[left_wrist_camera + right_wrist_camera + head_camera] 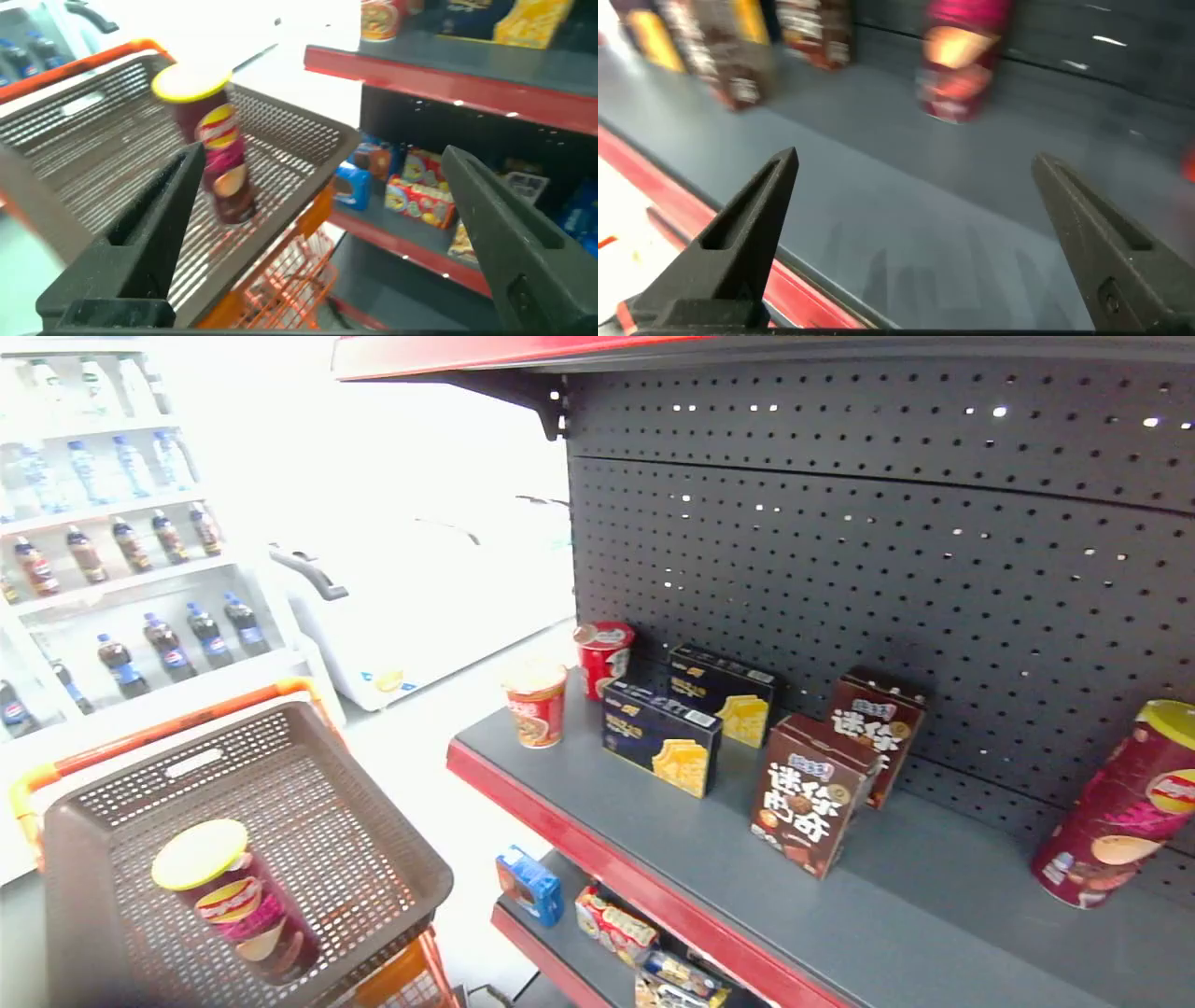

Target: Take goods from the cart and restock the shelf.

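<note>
A maroon chip can with a yellow lid stands tilted in the brown cart basket. The left wrist view has that can ahead of my left gripper, which is open and holds nothing, hovering near the basket. A second chip can stands in front of the pegboard at the right end of the grey shelf. My right gripper is open and hangs over the shelf board, short of that can.
On the shelf stand two cup noodles, two dark boxes and two brown boxes. The lower shelf holds small packs. A drinks fridge and a chest freezer stand behind the cart.
</note>
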Robot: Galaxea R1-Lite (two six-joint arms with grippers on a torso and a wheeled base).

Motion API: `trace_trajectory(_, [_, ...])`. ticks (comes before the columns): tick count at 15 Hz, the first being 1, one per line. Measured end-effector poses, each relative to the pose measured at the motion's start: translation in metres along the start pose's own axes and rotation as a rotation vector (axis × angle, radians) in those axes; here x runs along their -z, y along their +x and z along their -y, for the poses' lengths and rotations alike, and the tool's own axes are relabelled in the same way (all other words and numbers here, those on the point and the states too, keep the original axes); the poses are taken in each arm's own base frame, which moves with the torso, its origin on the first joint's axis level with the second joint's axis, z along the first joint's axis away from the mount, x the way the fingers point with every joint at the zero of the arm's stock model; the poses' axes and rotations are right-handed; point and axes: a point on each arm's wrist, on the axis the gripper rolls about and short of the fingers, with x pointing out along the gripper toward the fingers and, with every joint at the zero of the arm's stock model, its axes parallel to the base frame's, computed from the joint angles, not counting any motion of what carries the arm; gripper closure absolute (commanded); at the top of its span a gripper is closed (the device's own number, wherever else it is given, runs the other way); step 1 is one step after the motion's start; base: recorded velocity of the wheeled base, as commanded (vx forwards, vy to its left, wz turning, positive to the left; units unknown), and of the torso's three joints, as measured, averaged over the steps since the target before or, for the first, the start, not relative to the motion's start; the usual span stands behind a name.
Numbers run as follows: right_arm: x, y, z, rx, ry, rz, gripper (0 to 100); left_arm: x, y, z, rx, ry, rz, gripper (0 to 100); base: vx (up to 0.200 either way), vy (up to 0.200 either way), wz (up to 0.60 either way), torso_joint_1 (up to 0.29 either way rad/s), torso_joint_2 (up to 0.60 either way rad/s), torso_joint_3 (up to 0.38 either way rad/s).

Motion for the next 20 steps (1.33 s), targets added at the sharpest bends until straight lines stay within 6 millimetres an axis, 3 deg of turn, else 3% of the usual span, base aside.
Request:
trace_trajectory(3, [0.0,0.0,0.0,0.0,0.001,0.002,0,-0.004,-0.001,0.0,-0.004,0.016,0.016,0,0.0,0.0,0.4,0.002,0.0,0.002])
trace_trajectory(5, [0.0,0.0,0.0,-0.001,0.001,0.001,0,-0.025,-0.006,-0.001,-0.009,0.046,0.052,0,0.0,0.0,0.0,0.0,0.0,0.0])
trace_trajectory(7, [0.0,0.0,0.0,0.0,0.001,0.002,0,-0.06,-0.007,-0.002,-0.015,0.058,0.031,0,0.0,0.0,0.0,0.0,0.0,0.0])
trace_trajectory(9, [0.0,0.0,0.0,0.0,0.001,0.003,0,-0.096,0.011,-0.005,-0.015,0.062,-0.068,0,0.0,0.0,0.0,0.0,0.0,0.0])
trace_trajectory(12, [0.0,0.0,0.0,0.0,0.001,0.002,0,-0.125,0.056,-0.01,-0.007,0.059,-0.249,0,0.0,0.0,0.0,0.0,0.0,0.0])
trace_trajectory(16, [0.0,0.0,0.0,0.0,0.001,0.002,0,-0.121,0.121,-0.025,0.148,0.055,-0.417,0,0.0,0.0,0.0,0.0,0.0,0.0])
trace_trajectory(18, [0.0,0.0,0.0,0.0,0.001,0.002,0,-0.107,0.151,-0.041,0.188,0.109,-0.409,0,0.0,0.0,0.0,0.0,0.0,0.0])
trace_trajectory(20, [0.0,0.0,0.0,-0.001,0.001,0.002,0,-0.08,0.173,-0.053,0.201,0.127,-0.408,0,0.0,0.0,0.0,0.0,0.0,0.0])
